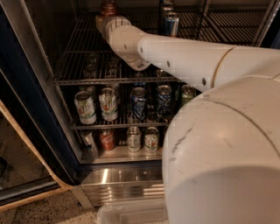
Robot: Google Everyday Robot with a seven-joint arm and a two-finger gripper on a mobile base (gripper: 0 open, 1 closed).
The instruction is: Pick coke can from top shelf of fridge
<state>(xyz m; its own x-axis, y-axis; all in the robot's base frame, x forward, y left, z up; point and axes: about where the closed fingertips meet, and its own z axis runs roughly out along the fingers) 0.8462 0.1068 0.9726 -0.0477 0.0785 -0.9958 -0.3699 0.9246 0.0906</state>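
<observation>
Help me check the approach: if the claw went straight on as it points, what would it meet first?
Probably the coke can, standing right ahead of the claw on the top shelf; their gap is hard to judge.

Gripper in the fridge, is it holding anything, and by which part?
Cannot be told: the gripper sits at the coke can on the top shelf, but the arm hides any contact.
</observation>
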